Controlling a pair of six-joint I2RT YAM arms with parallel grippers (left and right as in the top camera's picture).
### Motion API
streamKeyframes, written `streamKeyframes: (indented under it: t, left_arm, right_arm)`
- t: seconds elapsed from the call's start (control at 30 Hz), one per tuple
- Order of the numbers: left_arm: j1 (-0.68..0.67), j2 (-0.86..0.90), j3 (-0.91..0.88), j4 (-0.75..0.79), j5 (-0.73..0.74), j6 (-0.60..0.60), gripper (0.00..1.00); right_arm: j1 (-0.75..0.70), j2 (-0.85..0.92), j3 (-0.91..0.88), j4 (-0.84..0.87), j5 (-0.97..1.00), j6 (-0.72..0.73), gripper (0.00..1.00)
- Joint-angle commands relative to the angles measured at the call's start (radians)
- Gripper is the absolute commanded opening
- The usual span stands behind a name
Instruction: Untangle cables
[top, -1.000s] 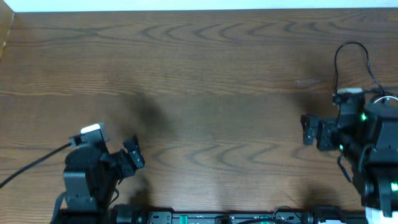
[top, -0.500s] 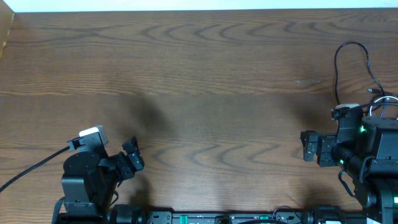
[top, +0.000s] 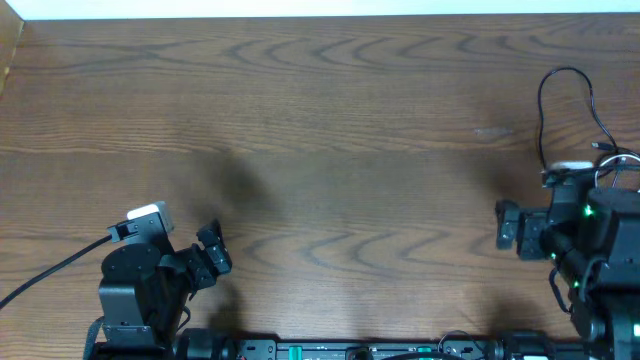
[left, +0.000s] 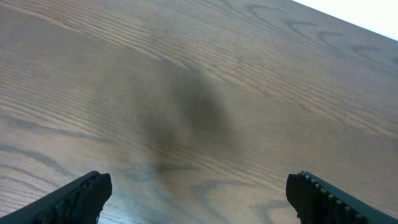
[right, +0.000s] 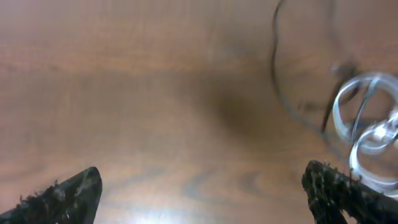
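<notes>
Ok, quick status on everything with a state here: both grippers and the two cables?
Left gripper: open, empty, nothing between the fingers.
Right gripper: open, empty, short of the cables.
Black cable: lying loose in an open loop, not gripped.
White cable: coiled in small loops, not gripped, overlapping the black cable's end; too blurred to tell whether they are knotted.

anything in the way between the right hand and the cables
Nothing visible. Only bare wooden table lies between the open right hand and the black cable and white cable, which sit off to its side.
</notes>
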Motion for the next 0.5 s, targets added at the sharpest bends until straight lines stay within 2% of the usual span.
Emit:
streamKeyframes:
  t: [0.0, 0.47]
  left_arm:
    - [0.0, -0.002, -0.003, -0.002, -0.009, 0.009, 0.96]
    - [0.0, -0.002, -0.003, -0.002, -0.009, 0.009, 0.95]
  right_arm:
    - [0.008, -0.089, -0.049, 0.099, 0.03, -0.032, 0.99]
    - [0.029, -0.5, -0.551, 0.713, -0.007, -0.032, 0.99]
